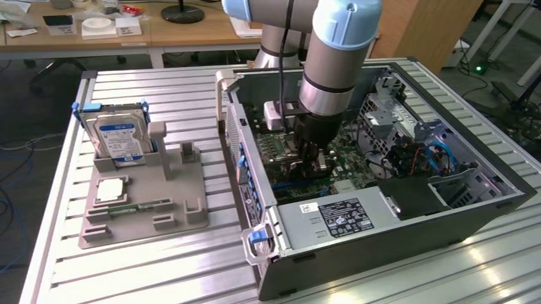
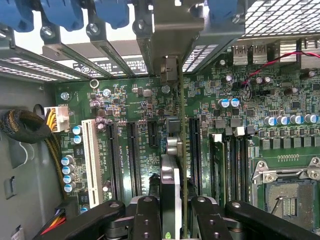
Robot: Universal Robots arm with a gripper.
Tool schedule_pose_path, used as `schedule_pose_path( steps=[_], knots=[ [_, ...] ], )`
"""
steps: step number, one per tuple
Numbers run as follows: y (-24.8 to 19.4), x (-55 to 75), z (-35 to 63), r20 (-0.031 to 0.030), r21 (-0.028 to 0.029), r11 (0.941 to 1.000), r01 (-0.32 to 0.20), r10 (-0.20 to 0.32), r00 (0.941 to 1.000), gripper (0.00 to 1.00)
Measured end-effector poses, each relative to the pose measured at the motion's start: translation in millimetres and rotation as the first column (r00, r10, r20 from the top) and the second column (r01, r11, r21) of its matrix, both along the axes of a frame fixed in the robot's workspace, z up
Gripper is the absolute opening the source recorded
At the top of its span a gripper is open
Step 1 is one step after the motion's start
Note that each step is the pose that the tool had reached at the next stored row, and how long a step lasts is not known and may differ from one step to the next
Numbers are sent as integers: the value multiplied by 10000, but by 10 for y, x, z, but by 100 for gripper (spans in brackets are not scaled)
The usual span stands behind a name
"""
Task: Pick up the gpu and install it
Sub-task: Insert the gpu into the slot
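The thin, dark gpu card with silvery bracket (image 2: 170, 175) is held edge-on, clamped in the black gripper (image 2: 172, 222) over the green motherboard (image 2: 125, 100); it should be kept upright, parallel to the long black expansion slots (image 2: 132, 155), and pressed evenly.

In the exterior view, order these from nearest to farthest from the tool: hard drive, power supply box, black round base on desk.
1. Grey metal power supply box: inside case, beside tool.
2. Blue-white-labelled boxy hard drive: exterior view's left.
3. Black round base: far wooden desk.
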State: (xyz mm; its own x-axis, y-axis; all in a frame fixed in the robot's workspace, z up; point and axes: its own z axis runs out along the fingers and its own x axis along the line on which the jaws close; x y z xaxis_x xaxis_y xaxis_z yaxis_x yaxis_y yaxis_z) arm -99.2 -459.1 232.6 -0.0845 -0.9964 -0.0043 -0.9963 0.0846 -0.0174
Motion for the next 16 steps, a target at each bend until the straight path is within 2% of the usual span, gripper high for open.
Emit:
schedule_pose_path(
  steps=[9, 16],
  knots=[
    [6, 1, 0, 0, 1, 10000, -53, 53, 10000, 28],
    [30, 3, 0, 0, -1, 9998, -174, 174, 9998, 28]
  ],
)
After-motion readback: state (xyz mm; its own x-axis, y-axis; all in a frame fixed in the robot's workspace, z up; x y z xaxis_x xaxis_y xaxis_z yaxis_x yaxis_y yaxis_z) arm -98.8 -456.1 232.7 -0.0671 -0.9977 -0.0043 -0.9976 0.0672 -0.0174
